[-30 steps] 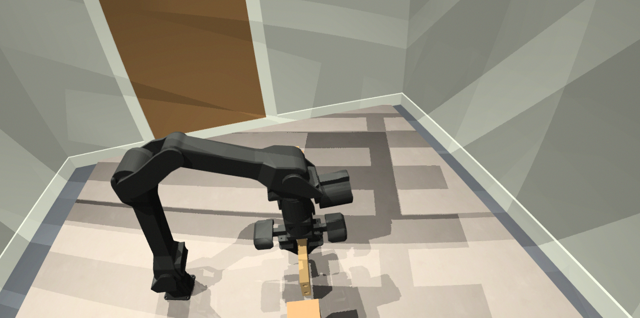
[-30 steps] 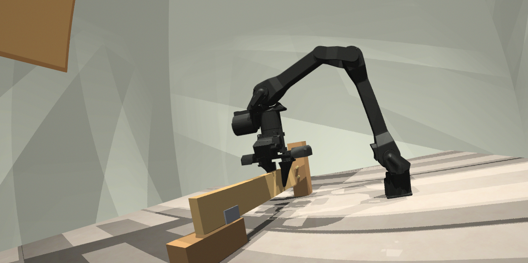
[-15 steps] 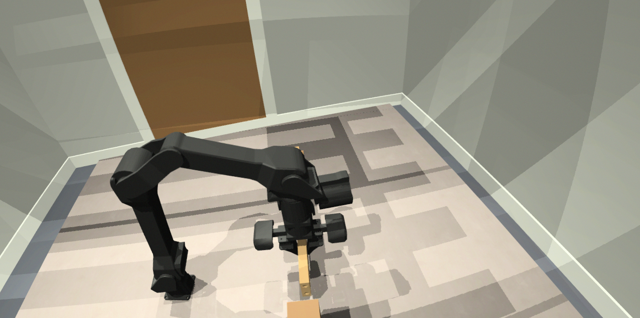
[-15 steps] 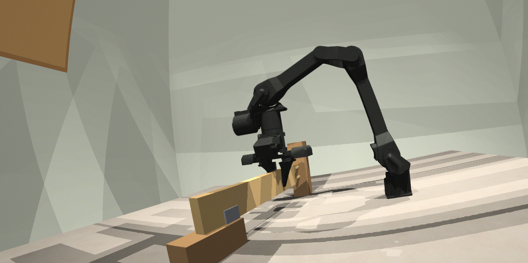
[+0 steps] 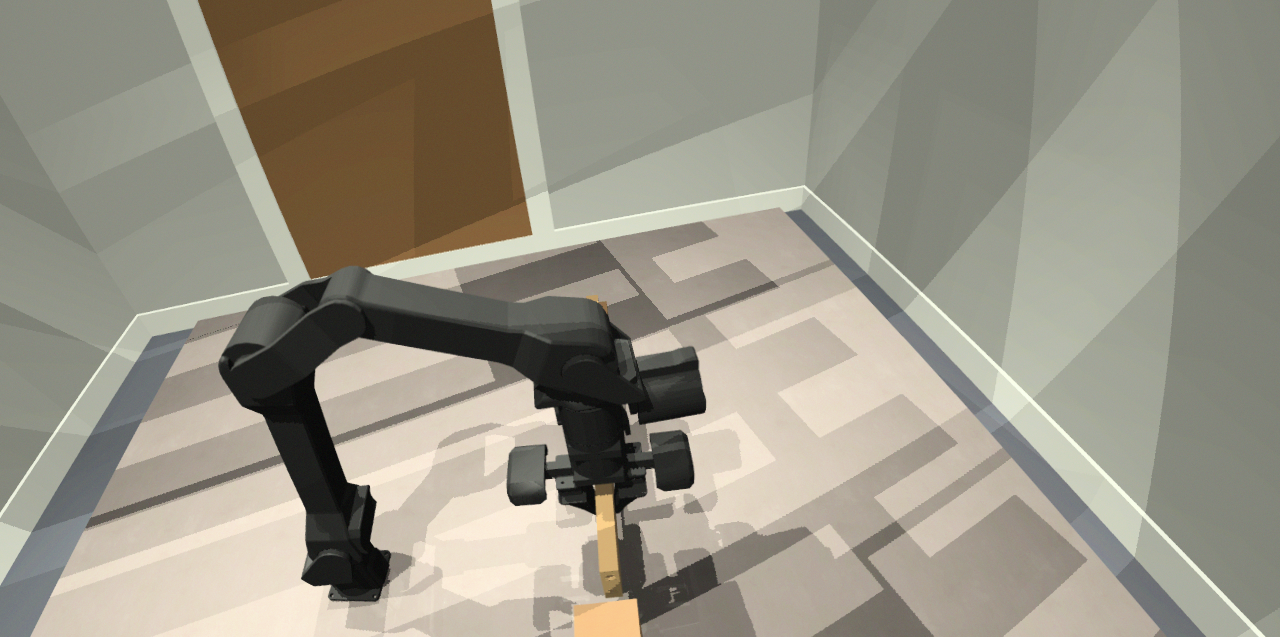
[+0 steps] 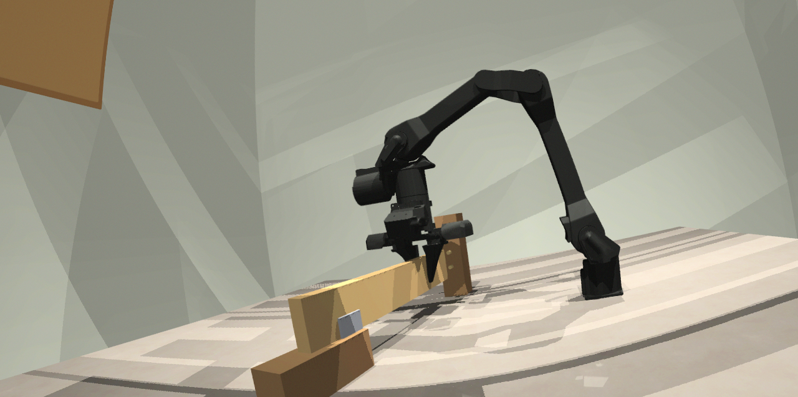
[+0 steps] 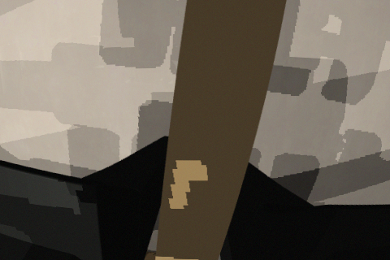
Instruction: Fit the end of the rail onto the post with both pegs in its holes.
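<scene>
My gripper (image 5: 603, 503) (image 6: 421, 268) (image 7: 192, 149) points down and is shut on the wooden rail (image 5: 607, 534) (image 6: 362, 300) (image 7: 223, 69), close to its near end. That end is off the table. The far end stands on the footboard block (image 6: 326, 368) at the grey bracket (image 6: 350, 323). In the top view a hole (image 5: 610, 577) shows in the near end face. The post (image 5: 606, 619) (image 6: 458, 266) stands just beyond that end. Its upper peg (image 6: 448, 252) and lower peg (image 6: 450, 267) still show beside the rail's end, so they are outside the holes. The exact gap is hard to tell.
The arm's base (image 5: 358, 584) (image 6: 601, 280) stands on the table to one side of the rail, on the right in the exterior view. The forearm arches over to the rail. Patchy shadows cross the table (image 5: 760, 543) (image 6: 502, 361).
</scene>
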Robot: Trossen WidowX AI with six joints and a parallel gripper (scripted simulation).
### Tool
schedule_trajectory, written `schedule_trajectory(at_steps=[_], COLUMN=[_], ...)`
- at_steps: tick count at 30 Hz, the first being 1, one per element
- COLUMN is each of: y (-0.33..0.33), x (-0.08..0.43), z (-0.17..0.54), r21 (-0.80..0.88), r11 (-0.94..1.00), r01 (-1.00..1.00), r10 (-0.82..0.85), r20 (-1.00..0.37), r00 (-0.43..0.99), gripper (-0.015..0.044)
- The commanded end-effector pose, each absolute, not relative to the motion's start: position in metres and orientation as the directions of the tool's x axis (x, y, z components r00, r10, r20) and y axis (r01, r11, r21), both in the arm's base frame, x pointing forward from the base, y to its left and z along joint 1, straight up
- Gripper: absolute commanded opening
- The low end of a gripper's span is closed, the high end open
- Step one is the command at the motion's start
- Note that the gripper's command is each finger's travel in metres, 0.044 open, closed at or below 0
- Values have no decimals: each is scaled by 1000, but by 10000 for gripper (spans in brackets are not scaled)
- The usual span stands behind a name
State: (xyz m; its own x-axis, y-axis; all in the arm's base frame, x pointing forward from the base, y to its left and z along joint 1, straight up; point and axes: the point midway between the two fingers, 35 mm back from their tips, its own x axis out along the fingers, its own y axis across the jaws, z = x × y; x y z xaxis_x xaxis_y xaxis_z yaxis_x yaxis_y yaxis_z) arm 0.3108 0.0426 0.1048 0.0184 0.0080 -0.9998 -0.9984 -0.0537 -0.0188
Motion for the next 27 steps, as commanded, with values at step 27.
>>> schedule_trajectory(at_steps=[27], y=[32], x=[312], z=[109], r21=[-25], r11=[-54], r01=[-998], r10=[5], r20=[-1000], r00=[25], gripper=[0])
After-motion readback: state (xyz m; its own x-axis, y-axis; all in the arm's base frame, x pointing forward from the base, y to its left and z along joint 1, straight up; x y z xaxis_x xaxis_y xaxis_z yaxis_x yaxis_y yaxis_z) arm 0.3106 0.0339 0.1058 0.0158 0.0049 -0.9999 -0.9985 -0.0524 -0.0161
